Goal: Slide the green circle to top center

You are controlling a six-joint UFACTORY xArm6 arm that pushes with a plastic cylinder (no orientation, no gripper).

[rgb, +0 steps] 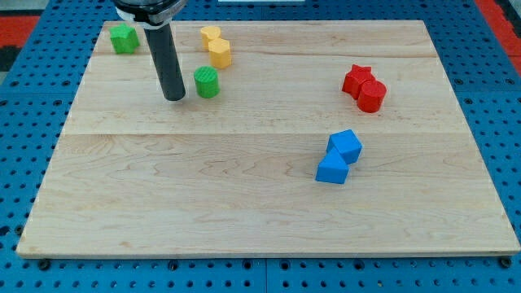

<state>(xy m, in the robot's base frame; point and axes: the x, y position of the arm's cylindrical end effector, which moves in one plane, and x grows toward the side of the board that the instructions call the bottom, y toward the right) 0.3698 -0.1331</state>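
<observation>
The green circle is a short green cylinder standing on the wooden board, left of centre in the upper part. My tip rests on the board just to the view's left of it, a small gap apart and slightly lower. The dark rod rises from the tip toward the view's top.
A second green block sits at the top left corner. Two yellow blocks touch each other just above the green circle. A red star and a red cylinder sit together at the right. Two blue blocks lie right of centre.
</observation>
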